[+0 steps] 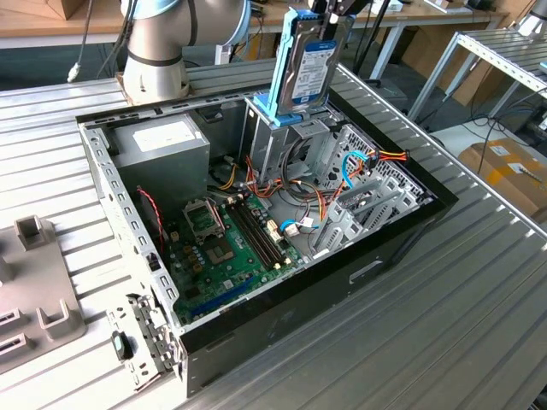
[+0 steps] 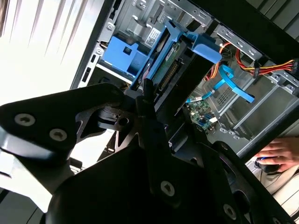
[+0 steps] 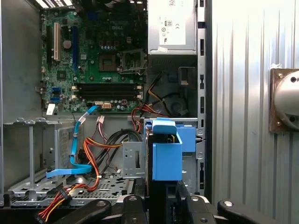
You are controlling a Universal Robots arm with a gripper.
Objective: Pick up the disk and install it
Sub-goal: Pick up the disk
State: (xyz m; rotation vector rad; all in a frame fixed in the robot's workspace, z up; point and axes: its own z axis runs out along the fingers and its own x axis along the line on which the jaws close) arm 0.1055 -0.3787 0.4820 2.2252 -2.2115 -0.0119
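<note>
The disk stands on edge, a silver drive with a white and blue label and light-blue rails. My gripper is shut on its upper end. It hangs over the metal drive cage of the open computer case, its lower end at the cage's blue bracket; I cannot tell whether they touch. In the first wrist view the disk is seen end-on between my gripper fingers. The second wrist view shows the disk edge-on above the case's interior.
A grey power-supply box sits beside the cage, with the green motherboard below it. Orange, black and blue cables run near the cage. The arm's base stands behind the case. A person's hand rests beyond the case.
</note>
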